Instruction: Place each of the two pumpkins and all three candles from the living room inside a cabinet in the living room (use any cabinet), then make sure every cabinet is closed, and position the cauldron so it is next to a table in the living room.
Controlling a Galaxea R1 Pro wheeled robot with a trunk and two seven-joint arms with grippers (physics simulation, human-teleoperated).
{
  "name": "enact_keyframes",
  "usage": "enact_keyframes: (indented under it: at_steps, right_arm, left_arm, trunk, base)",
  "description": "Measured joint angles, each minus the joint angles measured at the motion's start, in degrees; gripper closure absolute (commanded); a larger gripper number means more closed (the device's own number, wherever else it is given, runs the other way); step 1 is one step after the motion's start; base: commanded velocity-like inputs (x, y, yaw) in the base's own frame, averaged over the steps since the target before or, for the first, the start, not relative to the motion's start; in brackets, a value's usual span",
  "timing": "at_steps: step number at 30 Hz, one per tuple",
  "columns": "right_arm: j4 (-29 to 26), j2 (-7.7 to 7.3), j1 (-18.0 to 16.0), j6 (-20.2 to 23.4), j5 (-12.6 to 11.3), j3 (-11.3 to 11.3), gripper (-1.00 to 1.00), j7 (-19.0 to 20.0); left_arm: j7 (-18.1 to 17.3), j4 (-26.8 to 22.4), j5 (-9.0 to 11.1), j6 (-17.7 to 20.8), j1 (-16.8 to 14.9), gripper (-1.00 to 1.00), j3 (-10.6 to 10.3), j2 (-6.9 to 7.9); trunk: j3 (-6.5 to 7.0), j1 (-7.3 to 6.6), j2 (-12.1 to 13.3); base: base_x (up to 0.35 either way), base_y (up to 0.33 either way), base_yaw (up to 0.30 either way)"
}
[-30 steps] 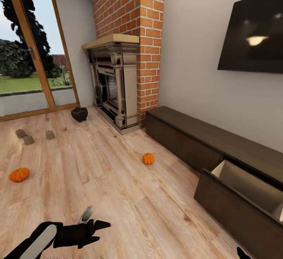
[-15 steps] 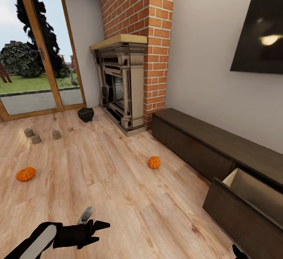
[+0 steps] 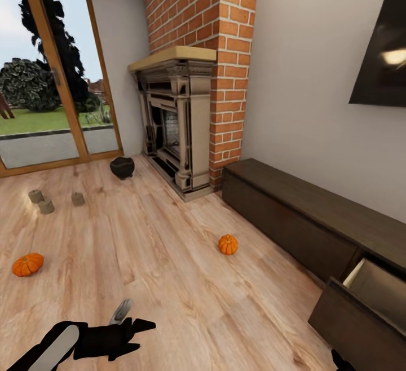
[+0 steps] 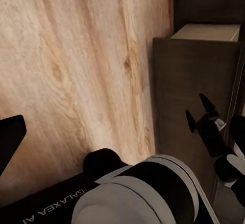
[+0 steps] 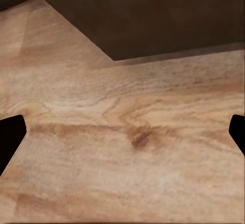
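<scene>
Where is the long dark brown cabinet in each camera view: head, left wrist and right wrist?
Head view: the cabinet runs along the right wall from the brick fireplace toward the near right corner, where its drawer stands open.
Left wrist view: the drawer's dark front and pale inside meet the floorboards.
Right wrist view: a dark brown panel beyond the floorboards, likely the cabinet.
Shared landmark: the light wood floor.

Two bright orange ribbed pumpkins [image 3: 228, 244] [image 3: 27, 264] are lying on the wooden floor. Three short beige candles [image 3: 36, 196] [image 3: 46, 206] [image 3: 78, 198] are standing there. One round black cauldron [image 3: 122, 167] is sitting by the fireplace.
</scene>
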Motion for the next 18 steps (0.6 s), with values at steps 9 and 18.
enact_keyframes:
  at_steps: [9,18]
  right_arm:
    - [0.0,0.0,0.0,0.0,0.0,0.0,-1.0,0.1]
    - [0.1,0.0,0.0,0.0,0.1,0.0,-1.0,-0.4]
  left_arm:
    - [0.0,0.1,0.0,0.0,0.0,-1.0,0.0,0.05]
    - [0.0,0.1,0.0,-0.1,0.0,-1.0,0.0,0.0]
  trunk:
    - [0.0,0.02,0.0]
    - [0.0,0.02,0.0]
  base:
    - [0.047,0.313,0.002]
    - [0.003,0.278,0.199]
